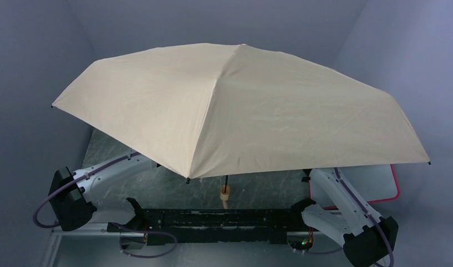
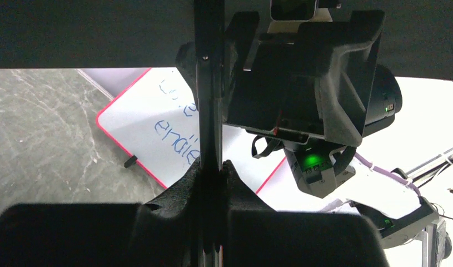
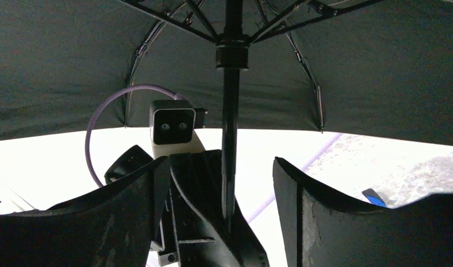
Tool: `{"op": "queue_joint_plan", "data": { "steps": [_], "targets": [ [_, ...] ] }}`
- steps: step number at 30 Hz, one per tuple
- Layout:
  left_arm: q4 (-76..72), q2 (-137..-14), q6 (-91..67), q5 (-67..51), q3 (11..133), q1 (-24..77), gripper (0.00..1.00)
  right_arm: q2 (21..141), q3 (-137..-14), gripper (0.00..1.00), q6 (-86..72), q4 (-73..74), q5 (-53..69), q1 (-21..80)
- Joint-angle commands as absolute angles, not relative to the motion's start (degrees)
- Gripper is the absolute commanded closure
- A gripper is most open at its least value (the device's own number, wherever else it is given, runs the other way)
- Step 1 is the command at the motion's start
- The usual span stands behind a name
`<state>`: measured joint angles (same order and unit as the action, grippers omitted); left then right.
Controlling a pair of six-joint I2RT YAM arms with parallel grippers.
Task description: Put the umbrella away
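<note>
The left hand is squeezed shut on the thin dark shaft of the cream umbrella, which stands wide open over the table. The right hand is open wide, with a finger on each side of the shaft, and holds nothing

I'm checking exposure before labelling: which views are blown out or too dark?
Top view: soft, even light, the umbrella crisp. Left wrist view: the left hand is a near-black blur, the right side washed out white. Right wrist view: backlit, its lining dark above a blown-out white band.
</note>
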<state>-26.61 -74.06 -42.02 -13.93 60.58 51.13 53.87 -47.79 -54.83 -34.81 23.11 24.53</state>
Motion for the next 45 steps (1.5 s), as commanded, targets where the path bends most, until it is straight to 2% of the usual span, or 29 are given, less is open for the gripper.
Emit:
{"op": "queue_joint_plan", "data": {
  "steps": [1,12,17,25,27,28,35,45],
  "targets": [
    [-27.60,-69.82,-39.43,-14.31,59.17,51.06,0.95,53.53,-46.96,0.28,-52.48,-34.91,22.32,24.44],
    [-26.94,-67.61,-37.01,-15.75,56.81,51.02,0.95,53.92,-43.83,0.26,-50.47,-40.67,23.09,24.43],
    [-27.12,-68.06,-37.60,-17.85,56.11,51.06,0.95,51.92,-40.75,0.25,-51.61,-43.84,18.57,24.44],
    [-31.63,-68.87,-39.21,-19.03,54.04,51.06,0.95,52.64,-42.35,0.14,-53.27,-43.43,14.98,24.48],
    [-32.78,-69.47,-40.20,-18.75,53.88,51.02,0.95,53.32,-42.66,0.04,-53.96,-44.35,15.43,24.53],
    [-33.21,-69.89,-40.49,-18.65,53.99,51.06,0.95,53.72,-42.83,0.03,-54.26,-45.11,15.79,24.49],
    [-32.98,-72.18,-40.91,-20.42,55.32,51.11,0.95,57.19,-44.05,0.06,-55.95,-52.42,16.36,24.47],
    [-31.29,-72.65,-40.72,-21.08,56.27,51.28,0.95,63.62,-46.84,0.15,-58.94,-57.48,15.71,24.56]
  ]
}}
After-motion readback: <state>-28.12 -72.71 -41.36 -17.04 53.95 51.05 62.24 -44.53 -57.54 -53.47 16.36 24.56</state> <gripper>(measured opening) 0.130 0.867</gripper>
